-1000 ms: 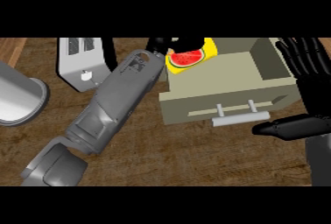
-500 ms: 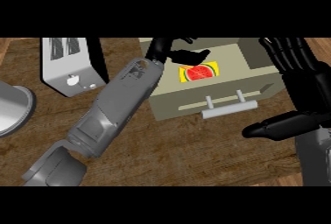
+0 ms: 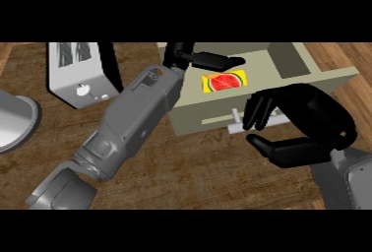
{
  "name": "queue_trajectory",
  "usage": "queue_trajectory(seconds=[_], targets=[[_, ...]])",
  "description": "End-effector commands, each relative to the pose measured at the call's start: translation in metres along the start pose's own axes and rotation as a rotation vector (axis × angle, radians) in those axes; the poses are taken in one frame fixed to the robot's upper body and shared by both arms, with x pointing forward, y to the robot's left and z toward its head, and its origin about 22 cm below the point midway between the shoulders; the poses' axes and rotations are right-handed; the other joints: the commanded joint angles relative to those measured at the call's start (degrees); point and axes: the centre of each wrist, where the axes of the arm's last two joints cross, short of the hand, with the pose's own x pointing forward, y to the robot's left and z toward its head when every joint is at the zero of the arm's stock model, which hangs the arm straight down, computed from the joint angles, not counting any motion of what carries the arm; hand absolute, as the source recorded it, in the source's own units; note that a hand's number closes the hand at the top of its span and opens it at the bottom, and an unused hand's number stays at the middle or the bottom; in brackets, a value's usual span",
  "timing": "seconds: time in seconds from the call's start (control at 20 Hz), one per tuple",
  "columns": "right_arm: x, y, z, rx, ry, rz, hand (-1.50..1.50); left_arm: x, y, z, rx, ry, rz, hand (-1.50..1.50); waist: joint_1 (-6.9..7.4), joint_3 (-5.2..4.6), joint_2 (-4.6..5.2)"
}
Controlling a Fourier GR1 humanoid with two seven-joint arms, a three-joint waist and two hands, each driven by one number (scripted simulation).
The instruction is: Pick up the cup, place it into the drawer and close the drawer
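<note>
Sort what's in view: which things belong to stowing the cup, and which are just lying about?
Job: cup, drawer, handle, left hand, right hand.
Lying about: toaster, grey metal container at the left edge.

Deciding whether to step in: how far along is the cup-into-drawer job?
Done, it seems: the red and yellow cup lies in the open drawer, the left hand open above it. In hand: the right hand curves by the handle. Left: pushing the drawer shut.
</note>
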Motion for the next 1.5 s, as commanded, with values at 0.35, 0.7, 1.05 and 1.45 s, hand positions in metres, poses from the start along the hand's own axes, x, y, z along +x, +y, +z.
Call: queue_trajectory(seconds=[0.35, 0.7, 1.05, 1.45], targets=[[0.002, 0.012, 0.028, 0.224, 0.378, 0.381, -1.5, 0.008, 0.0, -0.006, 0.124, -0.053, 0.072, -1.5, 5.66, 0.05, -1.78], [-0.071, 0.041, 0.047, 0.164, 0.547, 0.519, -1.5, -0.007, 0.008, 0.005, 0.131, -0.071, 0.159, -1.5, 10.35, 0.09, -2.02], [-0.142, 0.015, 0.039, 0.268, 0.706, 0.56, -1.5, -0.028, 0.034, 0.025, 0.129, -0.075, 0.197, -1.5, 14.06, 0.08, -2.3], [-0.177, -0.031, 0.032, 0.099, 0.662, 0.573, 1.5, -0.043, 0.076, 0.051, 0.123, -0.077, 0.212, -1.5, 17.05, 0.24, -1.74]])
